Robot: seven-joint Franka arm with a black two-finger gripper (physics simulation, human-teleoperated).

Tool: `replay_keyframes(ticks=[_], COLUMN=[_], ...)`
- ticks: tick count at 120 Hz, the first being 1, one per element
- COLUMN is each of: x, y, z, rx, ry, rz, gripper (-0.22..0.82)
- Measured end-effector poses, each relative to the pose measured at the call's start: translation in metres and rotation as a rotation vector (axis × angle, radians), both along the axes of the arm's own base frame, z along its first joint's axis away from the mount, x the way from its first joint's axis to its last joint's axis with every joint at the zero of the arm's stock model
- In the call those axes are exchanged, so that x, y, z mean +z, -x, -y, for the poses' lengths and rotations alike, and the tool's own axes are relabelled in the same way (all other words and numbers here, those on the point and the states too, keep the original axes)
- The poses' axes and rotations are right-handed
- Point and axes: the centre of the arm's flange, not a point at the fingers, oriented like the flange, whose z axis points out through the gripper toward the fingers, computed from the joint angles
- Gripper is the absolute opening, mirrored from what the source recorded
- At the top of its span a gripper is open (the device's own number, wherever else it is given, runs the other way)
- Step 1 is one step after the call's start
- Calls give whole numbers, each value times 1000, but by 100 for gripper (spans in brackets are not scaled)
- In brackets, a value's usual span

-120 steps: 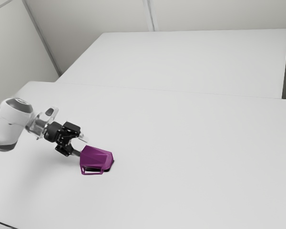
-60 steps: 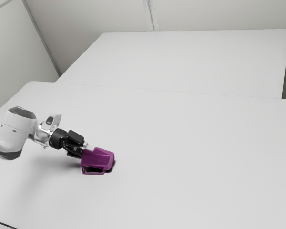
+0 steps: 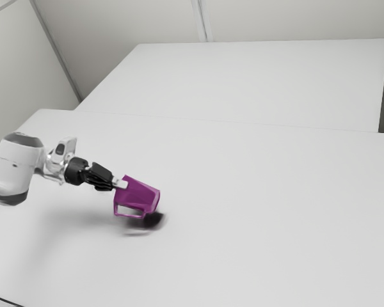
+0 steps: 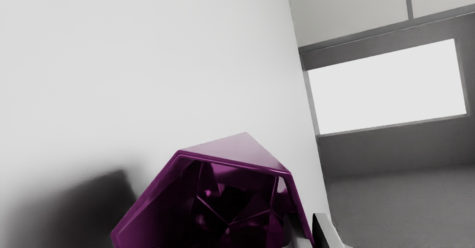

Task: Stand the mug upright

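Mug (image 3: 138,193), purple, faceted: tilted, raised above the worktop (image 3: 275,211), well in from its far edge, toward the exterior view's left; handle (image 3: 129,215) on the underside, shadow (image 3: 153,220) below. Gripper (image 3: 121,183), black: jaws nearly closed, pinching the mug's wall, one finger inside, one outside.

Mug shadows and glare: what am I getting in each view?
Exterior view: dark shadow just below the mug, fainter shade on the table under the arm; wrist view: dark, soft-edged shadow beside the mug, pale sheen on an outer facet, small glints in its dark inside, bright white panel beyond the table.
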Motion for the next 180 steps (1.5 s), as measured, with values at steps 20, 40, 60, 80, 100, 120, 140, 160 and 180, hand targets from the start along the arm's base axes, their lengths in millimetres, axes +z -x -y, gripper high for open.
replay_keyframes(ticks=[20, 40, 60, 80, 100, 120, 140, 160, 180], x=[56, 116, 128, 107, 76, 52, 48, 67, 126], y=[-35, -78, -94, -91, -83, -82, -84, -85, -101], z=[16, 57, 88, 68, 52, 65, 68, 66, 66], rx=[-155, -385, -457, -357, -260, -212, -151, -84, -17], ry=[-245, -675, -996, -1141, -1203, -1217, -1217, -1221, -1213], rz=[59, 80, 64, 9, -38, -62, -76, -73, -48], gripper=[-17, -18, -18, -18, -18, -17, 18, 41, 52])
